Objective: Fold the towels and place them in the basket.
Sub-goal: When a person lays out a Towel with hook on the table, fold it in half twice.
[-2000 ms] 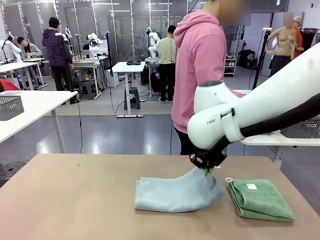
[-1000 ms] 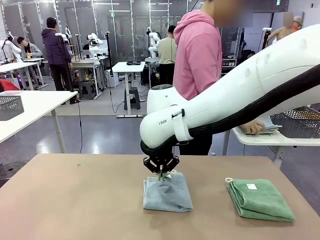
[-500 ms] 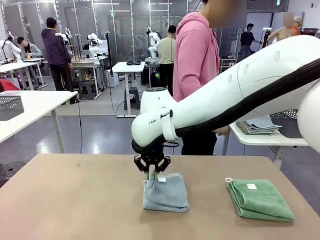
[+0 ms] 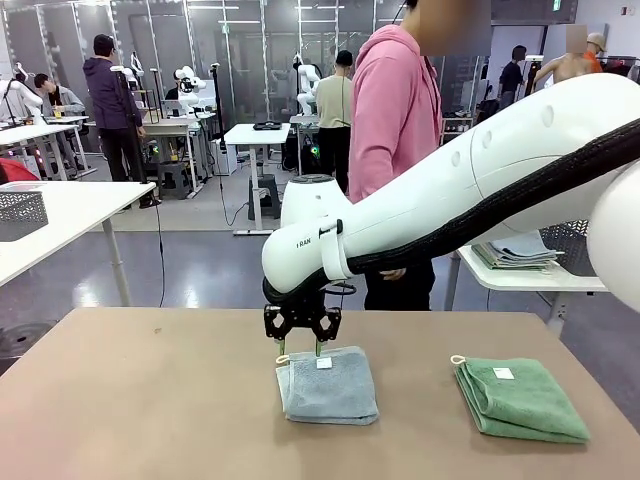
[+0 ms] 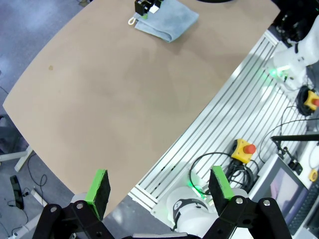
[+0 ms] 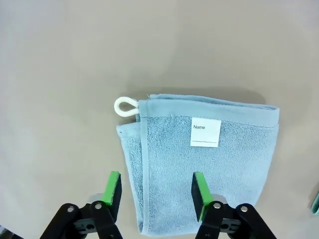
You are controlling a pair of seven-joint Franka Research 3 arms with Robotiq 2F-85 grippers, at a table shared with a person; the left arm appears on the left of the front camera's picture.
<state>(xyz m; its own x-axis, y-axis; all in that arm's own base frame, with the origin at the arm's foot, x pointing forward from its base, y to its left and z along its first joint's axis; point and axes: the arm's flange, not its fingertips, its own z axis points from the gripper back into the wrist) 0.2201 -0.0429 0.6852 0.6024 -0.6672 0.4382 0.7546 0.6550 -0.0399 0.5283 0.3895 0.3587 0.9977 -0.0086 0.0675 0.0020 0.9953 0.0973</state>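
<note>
The pale blue-grey towel (image 4: 330, 385) lies folded in the middle of the table, with its white label (image 6: 205, 132) and corner loop (image 6: 125, 106) facing up. My right gripper (image 4: 300, 345) hangs open just above the towel's far left edge, its green pads (image 6: 112, 191) apart and gripping nothing. To the right lies the mint green towel (image 4: 520, 400), also folded. My left gripper (image 5: 160, 186) is open and empty, high over the table's near edge. Behind my right arm, a sliver of the dark mesh basket (image 4: 566, 238) shows on a side table.
A person in a pink hoodie (image 4: 395, 120) stands at the far side of the table. Folded towels (image 4: 520, 250) are stacked on the side table at right. Another mesh basket (image 4: 20, 212) sits on a white table at far left. Bare tabletop (image 4: 140, 400) spreads to the left.
My right gripper carried the blue-grey towel's edge over to the left, folding it in half. It then opened, let go and lifted slightly. The towel has settled flat.
</note>
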